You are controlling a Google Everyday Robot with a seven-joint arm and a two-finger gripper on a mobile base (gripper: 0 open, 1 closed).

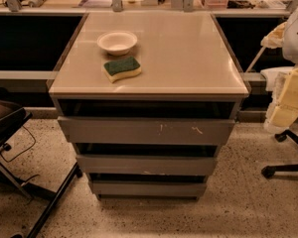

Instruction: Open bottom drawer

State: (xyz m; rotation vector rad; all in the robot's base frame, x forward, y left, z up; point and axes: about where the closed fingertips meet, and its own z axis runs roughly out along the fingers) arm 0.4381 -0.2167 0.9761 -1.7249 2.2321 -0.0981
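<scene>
Plainly, the bottom drawer (pixel 148 188) looks shut, lowest on the cabinet (pixel 149 86), at six o'clock. The gripper (pixel 290 100) hangs at three o'clock, well apart; whether it is spread, I cannot tell. Best reach low, catch the front's top edge, and pull straight out.

Grey bottom drawer (pixel 148 188), green-yellow sponge (pixel 122 69), white bowl (pixel 117 42)

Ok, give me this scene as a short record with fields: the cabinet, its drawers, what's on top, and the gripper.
cabinet top: holds a bowl and a sponge
bowl: white, rear left
sponge: green over yellow, just in front of the bowl
top drawer: grey front, white scratch marks
bottom drawer: lowest grey front, looks shut
gripper: in view at the right edge
</scene>
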